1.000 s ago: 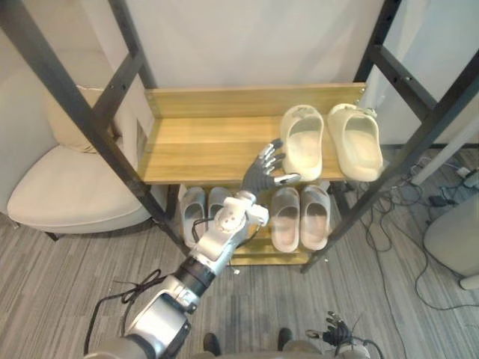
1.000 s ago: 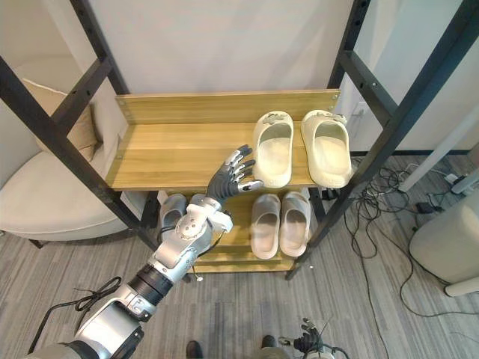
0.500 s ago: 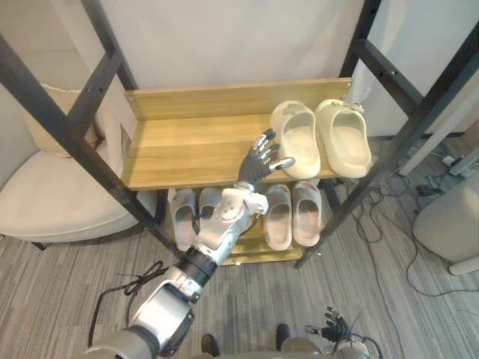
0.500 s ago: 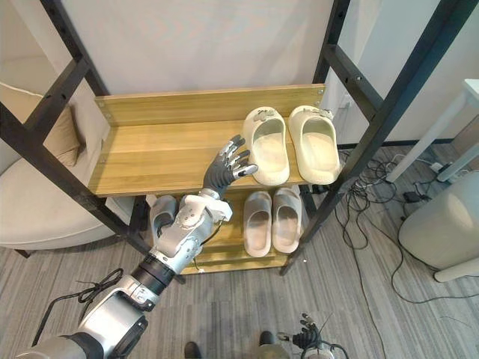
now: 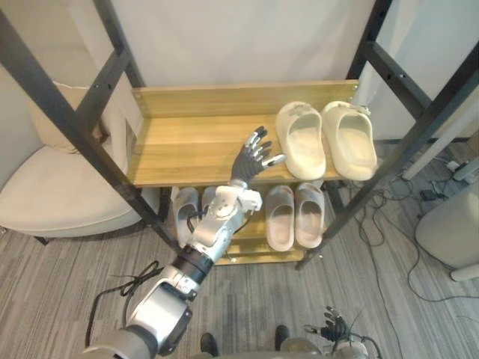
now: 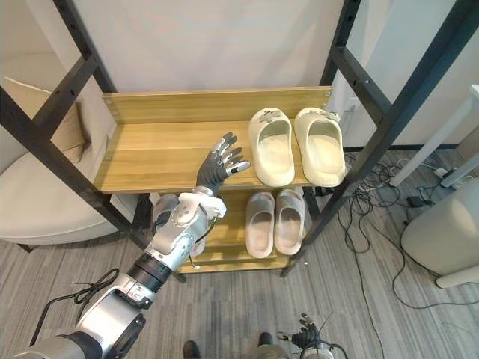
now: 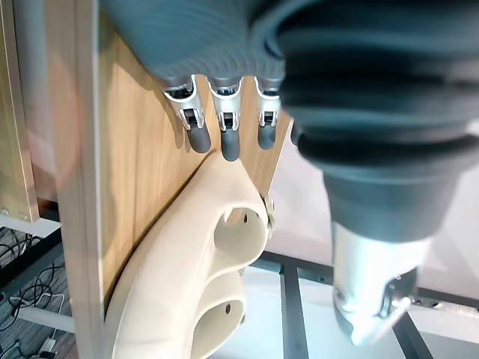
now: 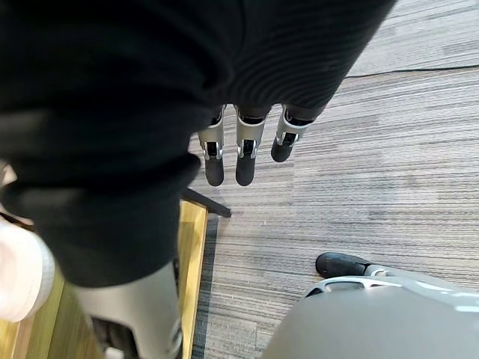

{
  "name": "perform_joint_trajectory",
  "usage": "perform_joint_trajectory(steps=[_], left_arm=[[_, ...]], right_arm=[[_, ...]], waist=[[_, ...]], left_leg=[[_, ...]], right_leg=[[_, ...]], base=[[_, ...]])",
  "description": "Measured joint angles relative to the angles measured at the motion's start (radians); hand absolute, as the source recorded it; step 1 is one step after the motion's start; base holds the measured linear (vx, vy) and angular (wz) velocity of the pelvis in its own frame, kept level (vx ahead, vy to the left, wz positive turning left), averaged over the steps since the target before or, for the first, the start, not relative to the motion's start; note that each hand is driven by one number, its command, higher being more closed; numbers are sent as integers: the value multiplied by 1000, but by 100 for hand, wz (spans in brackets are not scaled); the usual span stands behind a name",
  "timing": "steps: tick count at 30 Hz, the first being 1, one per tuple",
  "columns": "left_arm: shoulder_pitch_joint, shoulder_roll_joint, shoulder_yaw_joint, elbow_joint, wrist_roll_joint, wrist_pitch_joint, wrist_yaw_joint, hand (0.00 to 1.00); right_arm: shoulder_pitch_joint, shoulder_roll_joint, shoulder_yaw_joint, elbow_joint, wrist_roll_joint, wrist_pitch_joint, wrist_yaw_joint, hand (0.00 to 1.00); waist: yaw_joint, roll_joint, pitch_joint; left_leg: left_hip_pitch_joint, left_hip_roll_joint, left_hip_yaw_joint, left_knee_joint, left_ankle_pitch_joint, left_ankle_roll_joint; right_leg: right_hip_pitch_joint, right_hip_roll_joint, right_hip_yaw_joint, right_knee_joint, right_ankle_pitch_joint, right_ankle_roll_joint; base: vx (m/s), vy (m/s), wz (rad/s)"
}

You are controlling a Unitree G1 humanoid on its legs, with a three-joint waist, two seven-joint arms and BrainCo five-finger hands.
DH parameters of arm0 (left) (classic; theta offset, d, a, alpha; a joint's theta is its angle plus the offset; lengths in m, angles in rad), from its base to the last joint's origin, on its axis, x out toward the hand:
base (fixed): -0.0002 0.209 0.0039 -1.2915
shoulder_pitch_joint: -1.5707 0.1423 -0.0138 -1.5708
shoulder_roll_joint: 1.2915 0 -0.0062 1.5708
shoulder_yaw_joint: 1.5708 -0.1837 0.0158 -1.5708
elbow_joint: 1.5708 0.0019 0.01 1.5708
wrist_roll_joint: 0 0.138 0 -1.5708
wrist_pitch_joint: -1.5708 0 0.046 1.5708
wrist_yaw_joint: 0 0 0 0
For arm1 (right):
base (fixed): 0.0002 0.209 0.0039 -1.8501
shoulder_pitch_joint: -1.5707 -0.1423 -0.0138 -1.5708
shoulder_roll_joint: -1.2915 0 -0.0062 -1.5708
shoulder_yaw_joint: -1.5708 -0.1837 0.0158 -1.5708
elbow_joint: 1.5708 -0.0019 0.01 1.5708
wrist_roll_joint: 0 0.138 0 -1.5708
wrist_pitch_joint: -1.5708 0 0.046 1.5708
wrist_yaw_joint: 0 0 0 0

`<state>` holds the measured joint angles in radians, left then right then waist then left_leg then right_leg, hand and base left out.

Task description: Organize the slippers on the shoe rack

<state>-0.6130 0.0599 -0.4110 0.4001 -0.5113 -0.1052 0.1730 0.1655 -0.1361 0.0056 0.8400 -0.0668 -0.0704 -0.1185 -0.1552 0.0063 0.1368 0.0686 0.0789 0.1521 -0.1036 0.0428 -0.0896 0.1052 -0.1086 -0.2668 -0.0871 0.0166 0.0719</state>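
Two cream slippers [image 5: 301, 140] [image 5: 349, 138] lie side by side at the right end of the top wooden shelf [image 5: 187, 142], toes to the wall. My left hand [image 5: 251, 159] hovers over the shelf's front edge just left of the nearer slipper, open with fingers spread, a small gap between thumb and slipper. In the left wrist view its fingertips [image 7: 222, 138] point at that slipper's side [image 7: 187, 262]. The lower shelf holds a grey pair [image 5: 281, 217] [image 5: 310, 215] and another pair [image 5: 185, 209] partly behind my arm. My right hand [image 8: 238, 153] hangs open over the floor.
Black slanted frame posts [image 5: 63, 112] [image 5: 419, 127] flank the rack. A cream armchair [image 5: 60, 194] stands to the left, a white bin [image 5: 453, 232] and loose cables [image 5: 419, 191] to the right. The left and middle of the top shelf are bare wood.
The camera has shifted. My left hand has drawn a little to the left, off the nearer cream slipper's heel edge; the slippers have not moved.
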Motion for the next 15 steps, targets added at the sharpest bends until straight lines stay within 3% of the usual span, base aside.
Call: perform_joint_trajectory(steps=[15], left_arm=[[-4, -92, -121, 25, 0, -10, 0, 0]], right_arm=[[-6, 0, 0, 1, 1, 1, -3, 0]], waist=[[-3, -3, 2]], left_leg=[[4, 0, 2, 0, 0, 0]], right_leg=[[0, -1, 4, 13, -9, 0]], base=[[1, 0, 1]])
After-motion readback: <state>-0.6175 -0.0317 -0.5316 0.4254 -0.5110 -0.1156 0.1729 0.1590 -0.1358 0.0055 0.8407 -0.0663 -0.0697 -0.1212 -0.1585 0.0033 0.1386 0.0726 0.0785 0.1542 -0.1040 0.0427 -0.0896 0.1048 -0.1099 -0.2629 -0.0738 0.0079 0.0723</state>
